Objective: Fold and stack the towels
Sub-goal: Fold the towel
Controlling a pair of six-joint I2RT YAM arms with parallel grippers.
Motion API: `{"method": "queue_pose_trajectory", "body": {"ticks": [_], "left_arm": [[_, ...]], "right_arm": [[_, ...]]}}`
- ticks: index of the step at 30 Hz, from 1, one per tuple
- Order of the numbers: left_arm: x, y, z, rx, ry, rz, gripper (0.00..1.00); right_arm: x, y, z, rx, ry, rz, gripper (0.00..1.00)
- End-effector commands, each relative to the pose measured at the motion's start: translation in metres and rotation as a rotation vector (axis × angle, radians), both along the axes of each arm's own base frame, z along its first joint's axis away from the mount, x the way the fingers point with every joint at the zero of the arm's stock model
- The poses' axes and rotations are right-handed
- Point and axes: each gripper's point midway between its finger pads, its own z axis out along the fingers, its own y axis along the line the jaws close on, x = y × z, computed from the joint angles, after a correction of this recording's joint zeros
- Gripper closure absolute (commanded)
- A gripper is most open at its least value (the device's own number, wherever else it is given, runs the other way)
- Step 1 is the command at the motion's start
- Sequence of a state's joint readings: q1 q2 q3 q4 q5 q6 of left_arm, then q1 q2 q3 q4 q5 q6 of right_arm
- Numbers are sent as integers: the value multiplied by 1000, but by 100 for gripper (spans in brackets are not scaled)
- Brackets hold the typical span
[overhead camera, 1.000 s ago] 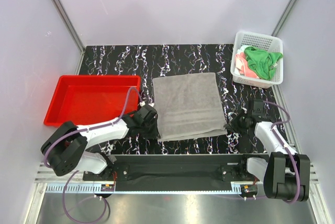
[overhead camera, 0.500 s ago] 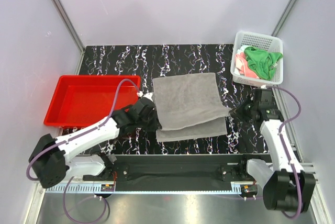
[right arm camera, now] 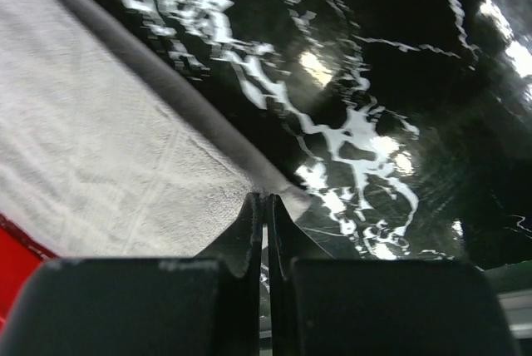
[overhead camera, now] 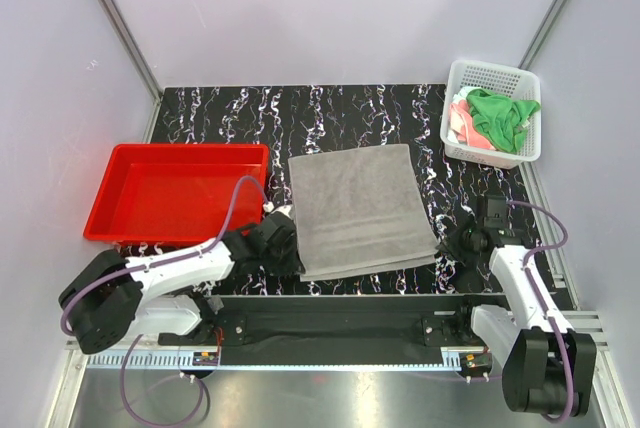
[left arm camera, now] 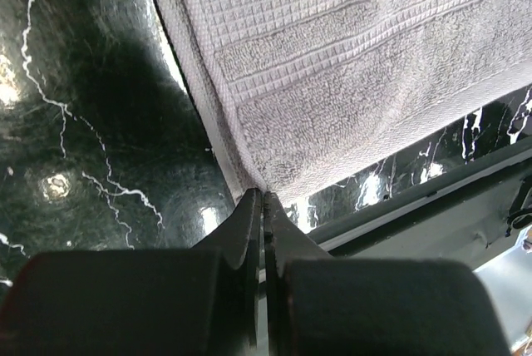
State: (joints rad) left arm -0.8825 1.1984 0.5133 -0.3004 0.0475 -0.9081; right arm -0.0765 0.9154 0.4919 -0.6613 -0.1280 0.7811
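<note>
Large grey terry towel is flat on the black marbled counter again, mid-counter between the arms. Half a second ago its near edge was lifted. Now that edge is back down, and the woven band sits a bit nearer the arm bases than a second ago.

- Left fingers: clenched on the near-left corner, with cloth pinched right at the tips.
- Right fingers: clenched on the near-right corner, same pinch, with the hem running off to the upper left.
- In the top view both sets of fingers sit low at the towel's near corners, and neither has let go.

My read is that this was a lift-and-drag to flatten and square the sheet, not a fold. The crease is at the far edge and the towel is already a double layer, so fold one is made. The surface looks smooth and the far edge reasonably straight, which makes it a decent start for the next fold.

Three towels are bunched in the white perforated plastic basket at far right and not yet handled:

- bright green towel
- salmon-pink towel
- a pale one, barely visible

The red plastic tray on the left holds nothing I can see. The task is early.
</note>
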Motion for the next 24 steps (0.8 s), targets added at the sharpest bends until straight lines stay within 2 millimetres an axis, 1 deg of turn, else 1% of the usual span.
{"method": "queue_pose_trajectory", "body": {"ticks": [1,4,5,6,8,9,11,12,13,14,16,17,18,20,21,23,24], "left_arm": [[1,-2,-6,-3,-4,-11,100],[0,2,-7,22,-5,-15,100],[1,3,-7,28,-8,-15,100],[1,4,-5,29,-14,-15,100],[2,11,-5,59,-22,-4,100],[2,11,-2,53,-28,-5,100],[5,19,-3,92,-43,15,100],[6,19,-1,94,-50,16,100],[6,21,0,102,-50,19,100],[6,21,2,102,-52,22,100],[11,18,18,78,-81,25,100],[12,16,26,60,-90,25,100],[14,14,37,35,-113,29,100],[14,13,47,25,-118,22,100],[12,12,48,21,-112,17,100],[5,10,41,8,-80,-3,100],[7,8,38,-2,-84,2,100]], "right_arm": [[-4,-6,-13,-17,8,-61,100],[-8,-12,-10,-42,6,-98,100],[-7,-11,-9,-38,3,-96,96],[-9,-11,-10,-36,10,-93,88],[-10,-9,-10,-30,16,-87,87],[-11,-10,-10,-31,20,-89,87],[-11,-8,-9,-21,16,-91,90],[-12,-7,-10,-15,16,-93,92],[-11,-5,-9,-6,4,-91,99],[-10,-2,-8,11,-1,-80,100],[-7,3,-6,39,-11,-72,100],[-5,8,-3,69,-21,-58,100],[-1,10,2,81,-41,-51,100],[0,12,5,87,-47,-40,100],[-3,12,4,81,-32,-35,100],[-9,10,-1,61,-10,-19,100],[-17,9,-6,54,8,-20,100]]}}
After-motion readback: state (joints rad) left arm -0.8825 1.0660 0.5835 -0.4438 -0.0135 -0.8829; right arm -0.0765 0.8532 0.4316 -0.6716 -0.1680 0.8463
